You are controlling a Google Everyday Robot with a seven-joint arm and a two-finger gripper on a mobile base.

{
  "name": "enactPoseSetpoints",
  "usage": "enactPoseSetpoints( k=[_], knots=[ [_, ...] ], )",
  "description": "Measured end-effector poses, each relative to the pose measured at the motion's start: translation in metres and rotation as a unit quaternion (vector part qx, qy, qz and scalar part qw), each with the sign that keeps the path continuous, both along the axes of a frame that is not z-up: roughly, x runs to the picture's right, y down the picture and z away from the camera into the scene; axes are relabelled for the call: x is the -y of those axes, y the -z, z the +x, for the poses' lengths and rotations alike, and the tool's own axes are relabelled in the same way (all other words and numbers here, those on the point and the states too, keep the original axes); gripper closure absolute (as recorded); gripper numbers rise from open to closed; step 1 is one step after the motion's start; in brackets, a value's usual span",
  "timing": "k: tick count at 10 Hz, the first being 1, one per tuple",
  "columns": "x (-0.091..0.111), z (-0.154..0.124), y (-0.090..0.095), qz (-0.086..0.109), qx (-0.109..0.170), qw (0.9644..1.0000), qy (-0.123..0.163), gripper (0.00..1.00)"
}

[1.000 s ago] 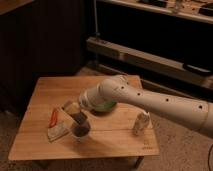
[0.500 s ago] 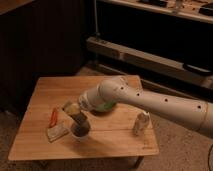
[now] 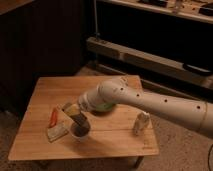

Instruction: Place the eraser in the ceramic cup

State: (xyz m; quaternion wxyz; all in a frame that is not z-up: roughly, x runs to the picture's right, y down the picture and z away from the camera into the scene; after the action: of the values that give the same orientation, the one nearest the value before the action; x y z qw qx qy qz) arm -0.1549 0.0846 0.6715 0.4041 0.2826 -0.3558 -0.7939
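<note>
At the gripper [image 3: 76,116], positioned directly over the ceramic cup [image 3: 80,132], the jaws are opening above one eraser [image 3: 80,119], a dark flat block tilted at the cup mouth; whether its lower end touches the cup interior cannot be determined. One ceramic cup is present, standing upright near the front edge of the wooden table [image 3: 110,142], at roughly the 7 o'clock position from the table centre. One pale wedge-shaped block [image 3: 57,131] lies just beside the cup at its 9 o'clock. One red-orange stick [image 3: 53,116] lies at the 11 o'clock of that block, touching or nearly touching it; contact cannot be confirmed. One green bowl [image 3: 106,107] sits at the 1 o'clock of the cup, largely covered by the arm, with only part of its rim and wall visible. One small pale bottle [image 3: 140,123] stands upright at the 3 o'clock of the cup, well apart from it, near the right edge of the table. One white arm [image 3: 150,102] extends from the gripper toward 3 o'clock and leaves the view at the right edge. One table is present. Dark shelving [image 3: 150,55] runs behind it at 12 o'clock.
</note>
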Motion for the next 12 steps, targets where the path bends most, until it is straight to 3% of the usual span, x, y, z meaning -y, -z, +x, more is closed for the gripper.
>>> enactPoseSetpoints(
  k=[10, 11, 12],
  knots=[
    [-0.0044, 0.0003, -0.0031, 0.001, 0.004, 1.0000, 0.001, 0.75],
    [-0.0045, 0.0003, -0.0030, 0.002, 0.004, 1.0000, 0.001, 0.73],
    [-0.0049, 0.0004, -0.0031, 0.002, 0.004, 1.0000, 0.001, 0.62]
  ],
)
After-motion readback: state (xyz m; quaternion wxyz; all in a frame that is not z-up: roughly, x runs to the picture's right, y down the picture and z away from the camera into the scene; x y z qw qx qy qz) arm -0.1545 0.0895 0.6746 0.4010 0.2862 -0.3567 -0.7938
